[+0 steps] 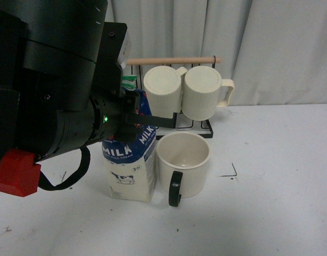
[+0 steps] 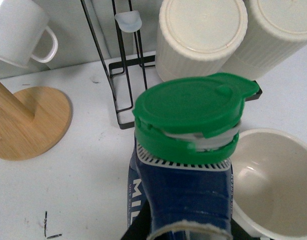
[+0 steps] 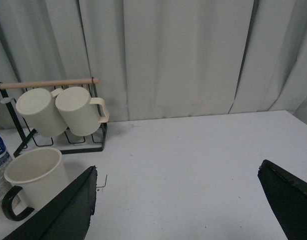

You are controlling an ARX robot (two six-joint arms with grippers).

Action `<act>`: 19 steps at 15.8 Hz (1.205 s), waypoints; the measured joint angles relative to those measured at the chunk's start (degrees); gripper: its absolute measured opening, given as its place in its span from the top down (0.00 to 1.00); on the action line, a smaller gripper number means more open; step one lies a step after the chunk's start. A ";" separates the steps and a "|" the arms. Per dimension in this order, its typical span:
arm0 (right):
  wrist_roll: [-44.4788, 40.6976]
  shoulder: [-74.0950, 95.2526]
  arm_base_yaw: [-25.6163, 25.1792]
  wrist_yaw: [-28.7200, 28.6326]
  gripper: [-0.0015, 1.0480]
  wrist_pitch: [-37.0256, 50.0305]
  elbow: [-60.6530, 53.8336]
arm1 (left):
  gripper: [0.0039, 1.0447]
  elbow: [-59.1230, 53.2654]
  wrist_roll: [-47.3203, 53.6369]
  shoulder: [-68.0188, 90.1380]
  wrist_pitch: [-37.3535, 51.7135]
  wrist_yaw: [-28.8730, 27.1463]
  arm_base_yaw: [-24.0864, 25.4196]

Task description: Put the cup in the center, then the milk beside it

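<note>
Pale curtains back the white bench (image 1: 280, 160). Front view, centre frame: my left hand (image 1: 132, 118) grips the milk (image 1: 130, 168) beside the cup (image 1: 183, 164); I'd release straight, gently. Left wrist view: carton upright, lower centre. Right wrist view: right hand (image 3: 178, 210) spread wide, empty.

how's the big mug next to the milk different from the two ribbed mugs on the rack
The big mug stands upright on the table, mouth up; the two ribbed mugs hang tipped on the rack, bases toward the front camera. The big mug's wall is smooth and its handle dark; the ribbed mugs have cream handles. All are cream.
</note>
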 joint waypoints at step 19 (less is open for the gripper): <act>0.00 0.00 0.00 0.00 0.06 0.02 0.00 | 0.98 -35.78 6.38 -52.61 11.30 10.49 19.71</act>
